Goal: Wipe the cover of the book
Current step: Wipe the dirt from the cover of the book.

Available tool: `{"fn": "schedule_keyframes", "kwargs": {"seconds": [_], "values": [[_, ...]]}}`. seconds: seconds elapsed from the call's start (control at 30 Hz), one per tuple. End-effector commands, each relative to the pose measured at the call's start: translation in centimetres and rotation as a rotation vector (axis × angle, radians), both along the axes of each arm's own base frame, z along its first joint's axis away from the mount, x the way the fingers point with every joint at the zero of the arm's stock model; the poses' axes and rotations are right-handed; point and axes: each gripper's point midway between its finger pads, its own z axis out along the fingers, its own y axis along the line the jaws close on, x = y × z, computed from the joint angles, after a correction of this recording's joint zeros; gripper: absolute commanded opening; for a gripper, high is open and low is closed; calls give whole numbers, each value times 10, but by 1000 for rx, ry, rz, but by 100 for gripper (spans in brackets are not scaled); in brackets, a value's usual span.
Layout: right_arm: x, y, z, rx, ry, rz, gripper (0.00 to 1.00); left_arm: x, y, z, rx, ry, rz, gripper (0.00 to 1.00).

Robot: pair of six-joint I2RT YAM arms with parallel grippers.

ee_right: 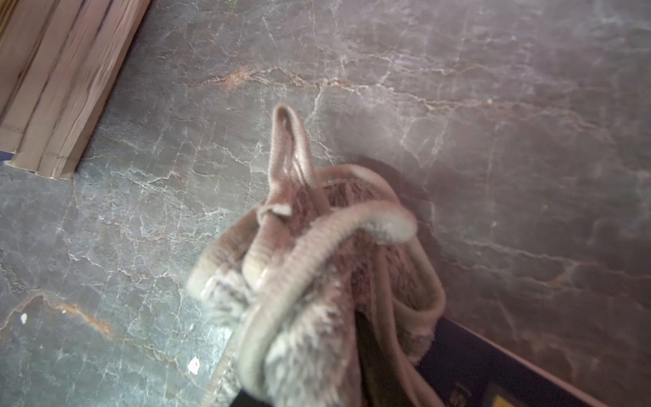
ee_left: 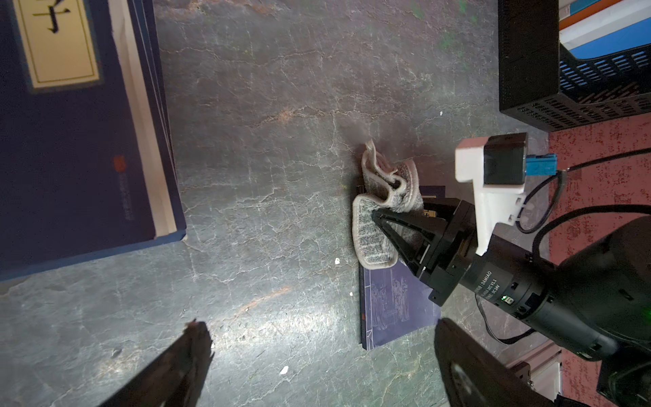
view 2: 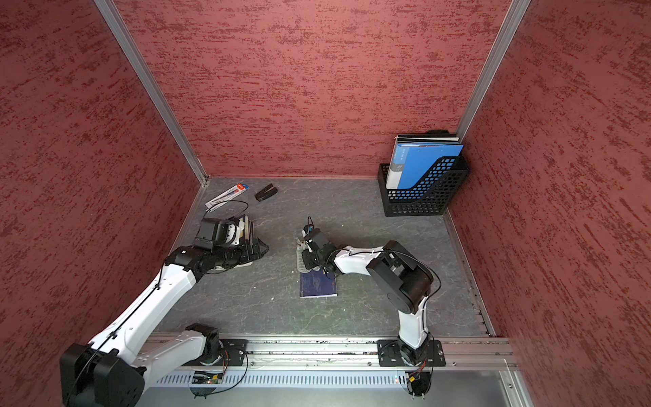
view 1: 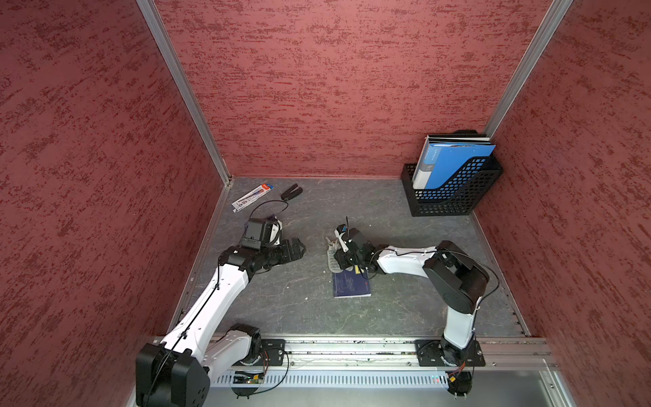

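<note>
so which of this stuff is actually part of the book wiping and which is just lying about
In the job: thin blue book; grey cloth on its far end; right hand, shut on the cloth.

Lying about: pen box; black clip; file rack with blue folders; stack of books; left hand, open and empty.

Right gripper holds a grey cloth on the dark blue book's far end; left gripper hangs well apart over the tabletop.

open tabletop front centre, book mid-table, file rack fills far-right corner, pen pack + clip far-left
</note>
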Motion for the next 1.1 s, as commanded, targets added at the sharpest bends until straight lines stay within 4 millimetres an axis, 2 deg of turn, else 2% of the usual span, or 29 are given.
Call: {"fn": "schedule_keyframes", "kwargs": {"seconds": [0.0,0.13,0.27,0.5,0.67,0.8,0.9,1.07], "values": [[-25,-38,-47,-183,125,-13,29,4,4,10,11,-33,4,100],[-38,-45,-48,-195,138,-1,29,6,3,9,11,-32,2,100],[-68,-46,-46,-183,138,59,29,8,2,8,3,-30,0,100],[-122,-70,-44,-163,201,91,29,9,1,6,2,-25,-2,100],[-155,-73,-43,-148,260,124,30,12,-2,2,-5,-15,-9,100],[-151,-76,-42,-161,267,67,31,15,-4,4,-16,-22,-13,100],[-136,-71,-42,-162,255,25,32,15,-5,3,-17,-20,-12,100],[-91,-77,-54,-190,258,-91,31,11,-5,2,-21,-21,-16,100]]}}
